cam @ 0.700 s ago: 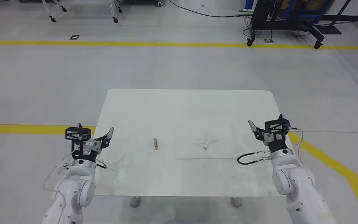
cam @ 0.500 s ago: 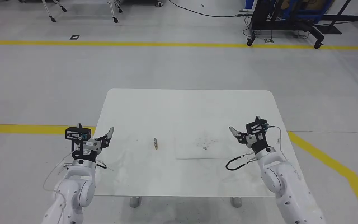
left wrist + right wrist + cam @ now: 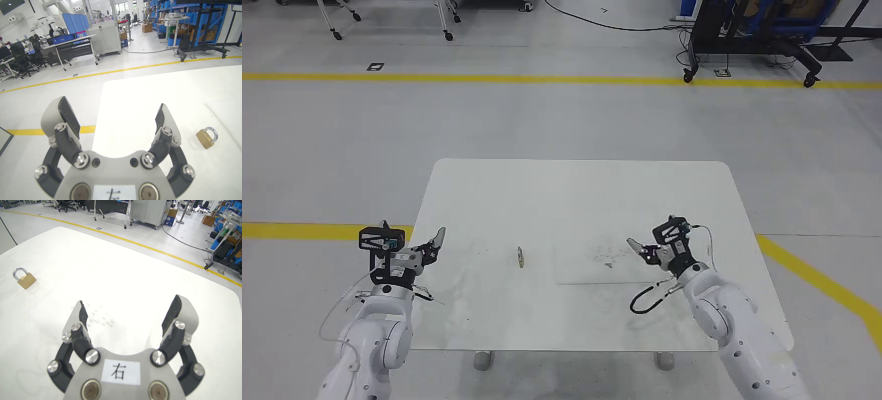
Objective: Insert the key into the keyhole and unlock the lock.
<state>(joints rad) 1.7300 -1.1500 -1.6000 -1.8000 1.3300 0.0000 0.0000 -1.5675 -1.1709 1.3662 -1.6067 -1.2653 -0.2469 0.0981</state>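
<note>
A brass padlock [image 3: 519,257] with a silver shackle lies on the white table [image 3: 582,190], left of centre; it also appears as padlock [image 3: 206,139] and padlock [image 3: 25,278]. A small pale key [image 3: 609,264] lies right of centre beside faint scuff marks. My right gripper [image 3: 654,240] hovers open just right of the key, nothing between its fingers [image 3: 174,309]; in its own view the gripper [image 3: 128,301] faces the scuffs. My left gripper [image 3: 413,234] stands open at the table's left edge, well left of the padlock; the gripper [image 3: 113,106] is empty.
A black cable [image 3: 652,295] loops from the right arm over the table's front right part. A thin clear sheet [image 3: 587,280] lies flat under the key area. Yellow floor lines [image 3: 542,78] run around the table.
My right arm has swung leftward from the table's right edge to just right of the key, gripper still open. The left arm, padlock and key have stayed put.
</note>
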